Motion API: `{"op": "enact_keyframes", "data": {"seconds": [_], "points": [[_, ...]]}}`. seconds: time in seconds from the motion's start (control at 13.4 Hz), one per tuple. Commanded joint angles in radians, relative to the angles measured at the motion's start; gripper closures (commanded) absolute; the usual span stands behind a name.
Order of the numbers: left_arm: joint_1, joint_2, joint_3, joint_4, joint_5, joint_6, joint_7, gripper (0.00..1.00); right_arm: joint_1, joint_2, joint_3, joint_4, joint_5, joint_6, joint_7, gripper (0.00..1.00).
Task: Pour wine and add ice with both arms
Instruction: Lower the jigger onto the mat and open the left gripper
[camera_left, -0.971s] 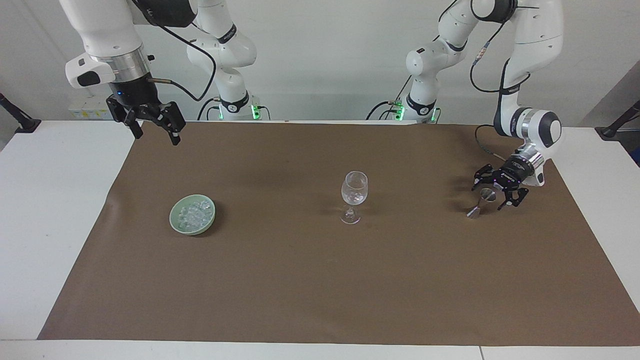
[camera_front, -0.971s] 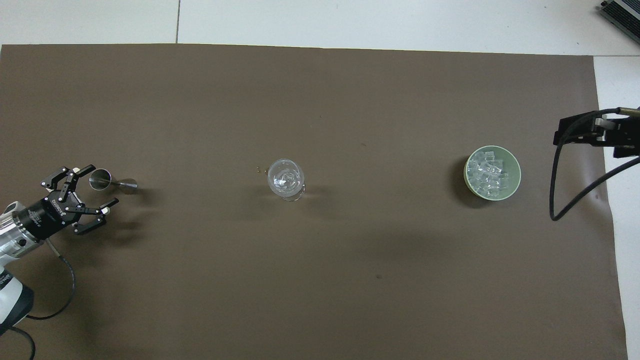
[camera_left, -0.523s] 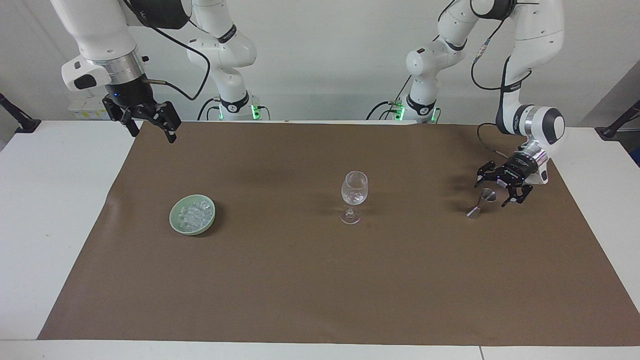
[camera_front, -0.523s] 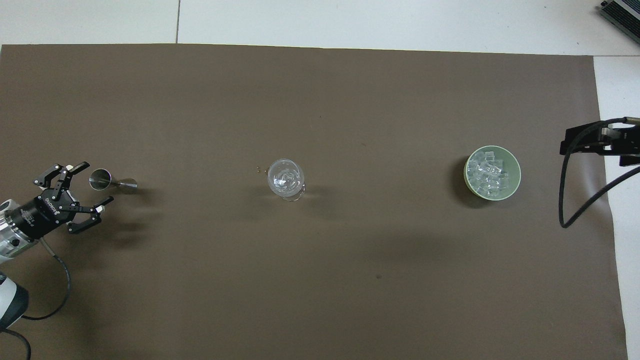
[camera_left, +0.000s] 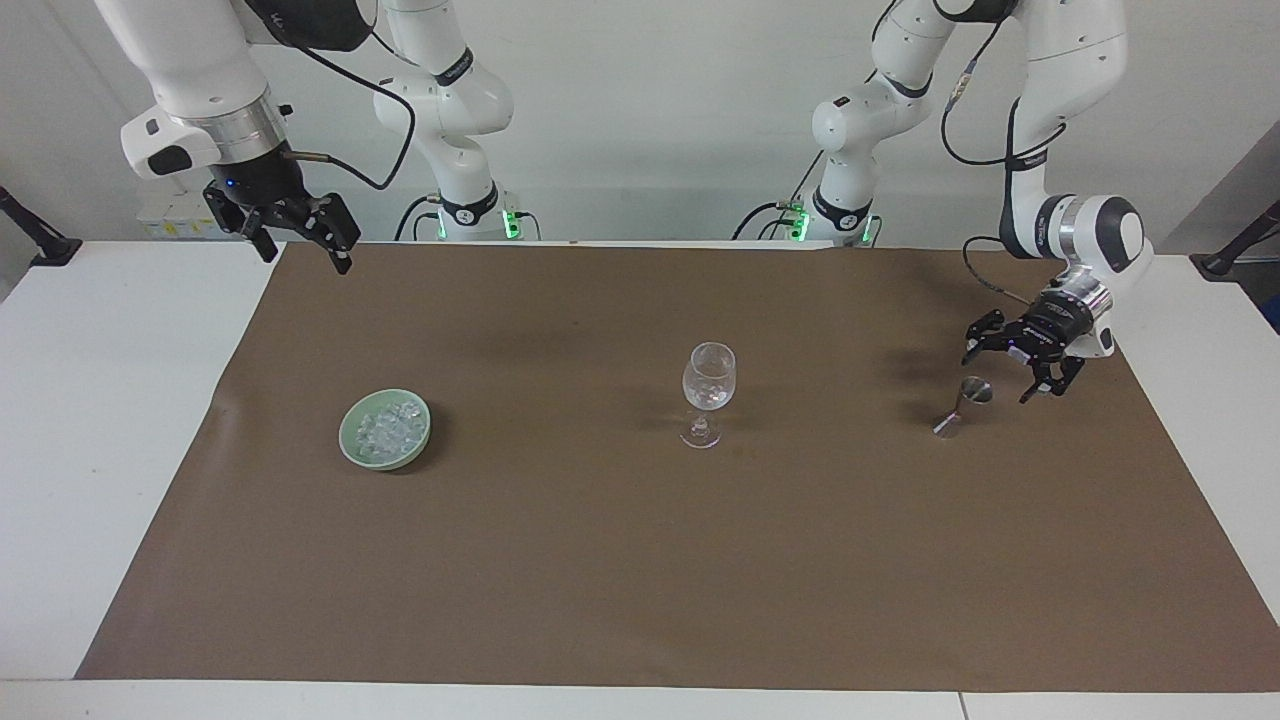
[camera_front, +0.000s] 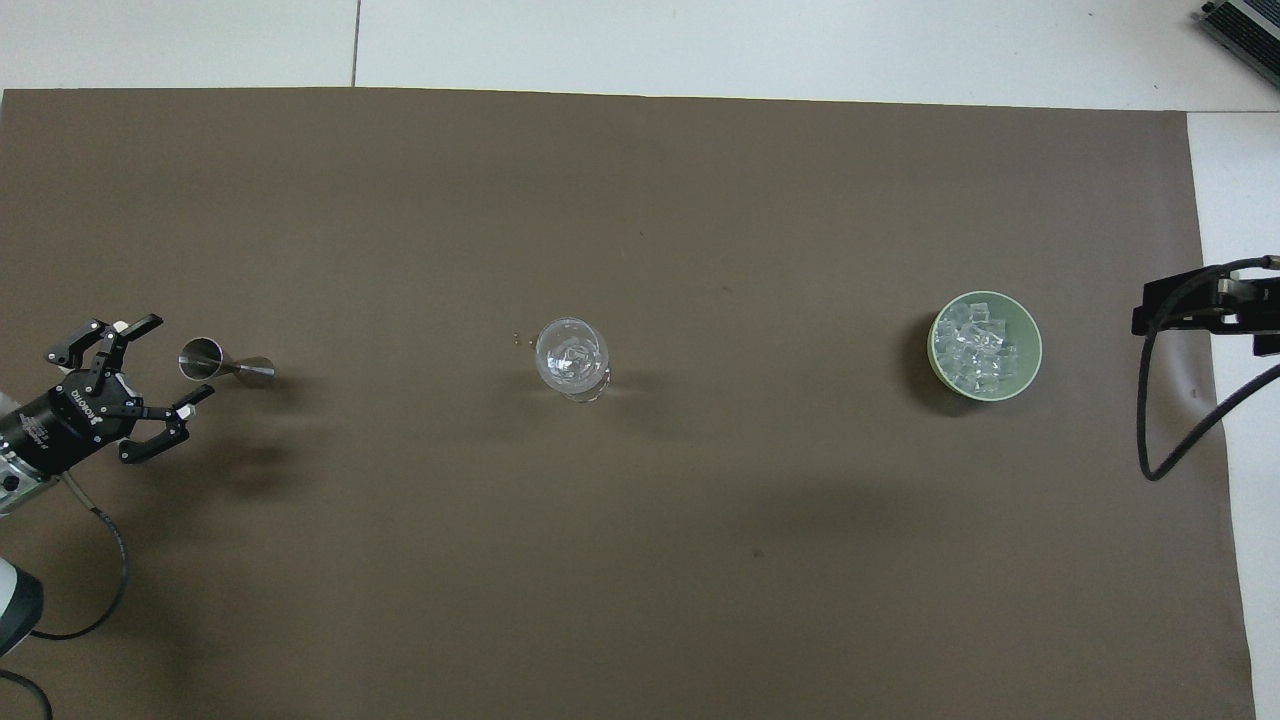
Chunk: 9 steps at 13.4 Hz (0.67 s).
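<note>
- Both grippers have pulled back since the earlier frames: left gripper (camera_left: 1023, 362) off the small steel double-cone jigger (camera_left: 962, 405), right gripper (camera_left: 296, 232) toward the mat edge at the right arm's end.
- Small clear ice cubes (camera_left: 389, 428) heaped in the pale green bowl (camera_left: 352, 447), toward the right arm's end of the brown paper mat (camera_left: 640, 580); a few seem to sit in the clear stemmed wine glass (camera_left: 708, 392) mid-mat.
- Cubes have no long axis; the pile faces up.
- Jigger stands beside the left gripper, untouched.
- Left fingers spread, empty; right fingers spread, empty.
- Progress: looks finished or nearly so, both arms retreating; wine level in the glass can't be told.
</note>
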<state>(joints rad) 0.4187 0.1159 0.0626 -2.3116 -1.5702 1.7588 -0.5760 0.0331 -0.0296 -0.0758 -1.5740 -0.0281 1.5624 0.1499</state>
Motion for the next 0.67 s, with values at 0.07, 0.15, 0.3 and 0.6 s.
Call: {"op": "enact_keyframes", "data": {"seconds": [0.07,0.15,0.3,0.6], "points": [[-0.092,-0.110,0.005,0.015,-0.005,0.125,-0.061,0.00,0.004,-0.030,0.004,-0.047,0.014,0.008,0.033,0.00],[-0.115,-0.125,0.003,0.026,-0.004,0.149,-0.074,0.00,0.004,-0.033,0.004,-0.049,0.016,0.008,0.039,0.00],[-0.161,-0.143,0.003,0.056,0.013,0.195,-0.087,0.00,-0.007,-0.033,0.004,-0.047,0.014,0.001,0.034,0.00],[-0.199,-0.133,0.000,0.177,0.184,0.226,-0.094,0.00,-0.007,-0.033,0.004,-0.046,0.014,0.005,0.019,0.00]]}}
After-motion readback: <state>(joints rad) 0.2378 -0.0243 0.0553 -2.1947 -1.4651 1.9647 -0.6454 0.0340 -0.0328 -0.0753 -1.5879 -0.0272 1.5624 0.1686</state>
